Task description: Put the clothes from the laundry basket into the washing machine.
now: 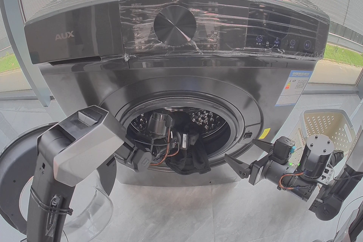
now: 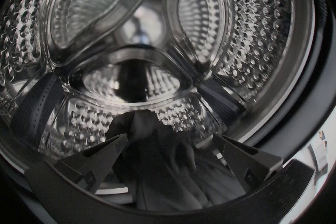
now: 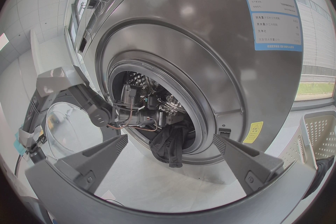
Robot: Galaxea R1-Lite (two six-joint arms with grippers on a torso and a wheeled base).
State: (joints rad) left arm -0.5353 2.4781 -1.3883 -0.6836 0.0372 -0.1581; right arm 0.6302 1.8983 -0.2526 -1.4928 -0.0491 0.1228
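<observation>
While the left arm [image 1: 75, 144] extends into the drum [image 2: 245, 25], left pincer [image 2: 169, 137] wide over dark garment [image 1: 191, 157], right pincer [image 1: 242, 150] wide outside.

Seen from the front, the left gripper [image 2: 169, 136] is inside the drum [image 2: 245, 25], and its own wrist blocks the fingers. The dark garment [image 1: 191, 159] spills over the rim, and its inner end is lost in shadow. The right arm [image 1: 317, 163] covers part of the laundry basket [image 1: 329, 123]. A dark shape [image 3: 323, 168] beside it, cut off at the edge, I can't identify.
</observation>
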